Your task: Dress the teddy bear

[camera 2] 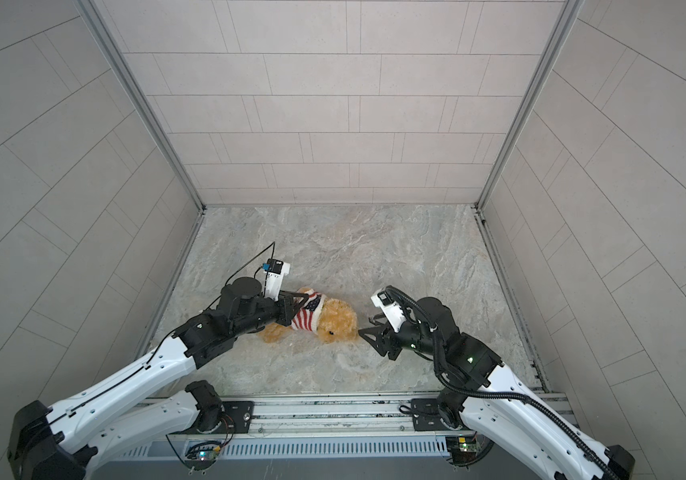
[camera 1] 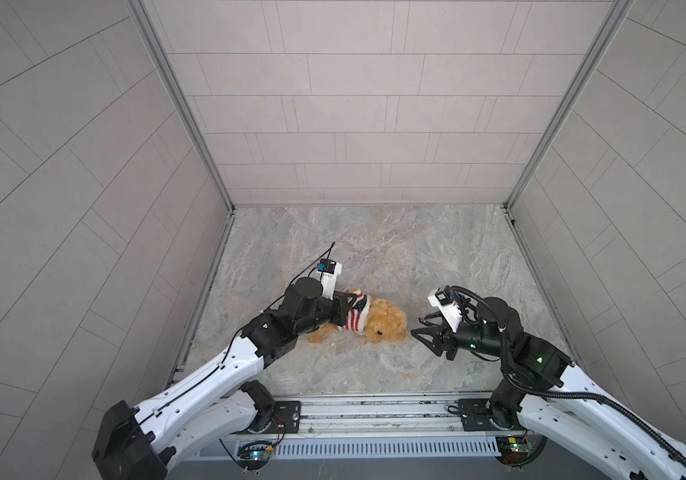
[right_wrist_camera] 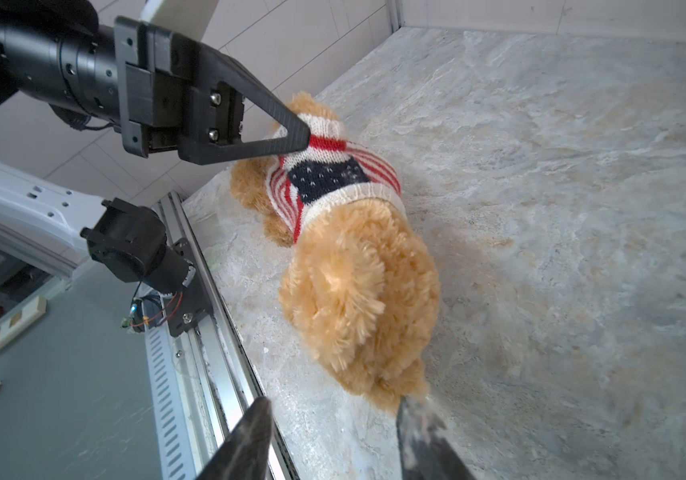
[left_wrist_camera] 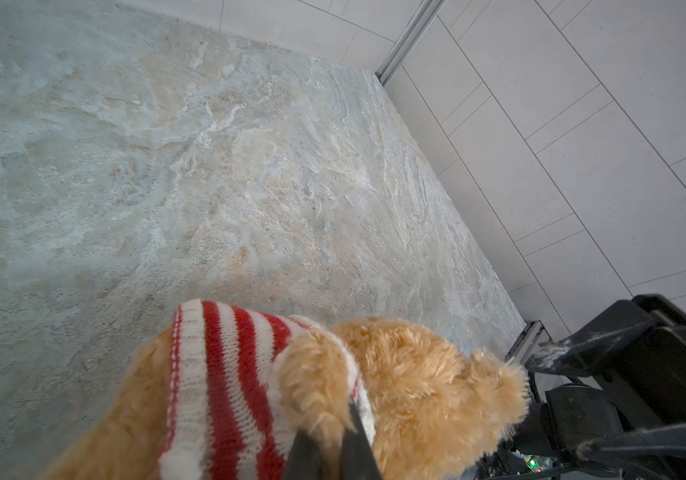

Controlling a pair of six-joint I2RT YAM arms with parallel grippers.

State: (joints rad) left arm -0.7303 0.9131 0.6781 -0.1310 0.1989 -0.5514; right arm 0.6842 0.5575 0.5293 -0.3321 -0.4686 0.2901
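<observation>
The teddy bear [camera 1: 387, 322] [camera 2: 339, 318] lies on its side on the marble table, head toward the right arm. It wears a red-and-white striped knitted sweater [camera 1: 356, 316] [right_wrist_camera: 333, 178] with a navy starred patch. My left gripper [camera 1: 354, 297] [left_wrist_camera: 329, 419] is shut on the bear's furry paw where it comes out of the sweater sleeve; in the right wrist view my left gripper [right_wrist_camera: 306, 139] has its tip at that sleeve. My right gripper [camera 1: 416, 325] [right_wrist_camera: 333, 407] is open just off the bear's head [right_wrist_camera: 358, 299], with fur brushing one fingertip [right_wrist_camera: 410, 409] and nothing between the fingers.
The marble table [camera 1: 374, 249] is boxed in by tiled walls at the back and both sides. An aluminium rail [camera 1: 374, 409] with the arm bases runs along the front edge, close to the bear in the right wrist view.
</observation>
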